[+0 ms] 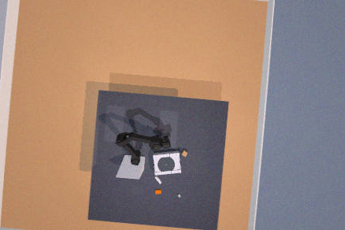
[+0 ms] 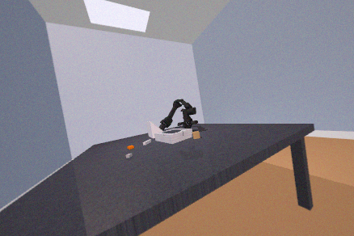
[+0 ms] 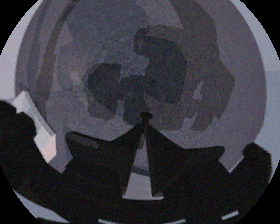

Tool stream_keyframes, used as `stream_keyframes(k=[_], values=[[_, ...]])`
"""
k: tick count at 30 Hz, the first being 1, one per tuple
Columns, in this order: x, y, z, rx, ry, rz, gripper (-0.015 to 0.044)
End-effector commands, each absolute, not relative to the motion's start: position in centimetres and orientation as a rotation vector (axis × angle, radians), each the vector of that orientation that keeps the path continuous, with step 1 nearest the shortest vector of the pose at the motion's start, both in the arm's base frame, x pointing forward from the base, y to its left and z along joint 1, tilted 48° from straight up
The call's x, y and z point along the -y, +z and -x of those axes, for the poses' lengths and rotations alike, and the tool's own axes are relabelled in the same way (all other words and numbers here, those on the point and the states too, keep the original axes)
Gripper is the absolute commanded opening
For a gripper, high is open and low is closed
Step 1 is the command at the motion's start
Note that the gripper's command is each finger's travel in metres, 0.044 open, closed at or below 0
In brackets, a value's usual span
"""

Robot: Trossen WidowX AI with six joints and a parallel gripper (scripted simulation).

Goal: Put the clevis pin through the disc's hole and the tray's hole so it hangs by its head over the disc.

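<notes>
The steel tray (image 1: 157, 172) (image 2: 172, 139) stands on the dark table. The disc (image 1: 161, 161) shows as a dark round plate lying flat inside its rim, with a tiny mark at its middle. My gripper (image 1: 167, 142) (image 3: 143, 127) is beside the tray, on the side away from the white bar, low near the table. It is shut on the clevis pin. The pin's dark head (image 3: 146, 116) shows just beyond the fingertips in the wrist view, and part of its shank shows between the fingers. The top and exterior views do not show the pin clearly. The tray's pin hole is not visible.
A tan cube (image 1: 184, 153) (image 2: 196, 135) stands close to the tray's corner. A white bar (image 1: 158, 179) (image 2: 147, 142), an orange block (image 1: 157, 191) (image 2: 130, 147) and a small grey piece (image 1: 179, 195) (image 2: 128, 155) lie farther off. A slanted white panel (image 1: 128, 169) (image 2: 153, 130) stands by the arm's base.
</notes>
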State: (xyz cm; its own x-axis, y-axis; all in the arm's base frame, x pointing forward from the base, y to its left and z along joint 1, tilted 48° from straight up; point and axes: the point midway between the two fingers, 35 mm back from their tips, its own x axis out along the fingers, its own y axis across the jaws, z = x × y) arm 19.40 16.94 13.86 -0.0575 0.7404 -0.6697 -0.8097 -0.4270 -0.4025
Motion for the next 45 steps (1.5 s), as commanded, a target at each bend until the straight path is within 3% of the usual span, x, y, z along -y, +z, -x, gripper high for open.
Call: stream_keyframes(k=[1,22,45], values=[[-16.9,14.0,-19.3,-0.092,1.734,1.025,0.0000],[-11.8,18.4,-19.9,-0.101,1.732,1.030,0.0000],[-13.3,18.1,-20.1,-0.115,1.731,1.009,0.0000]])
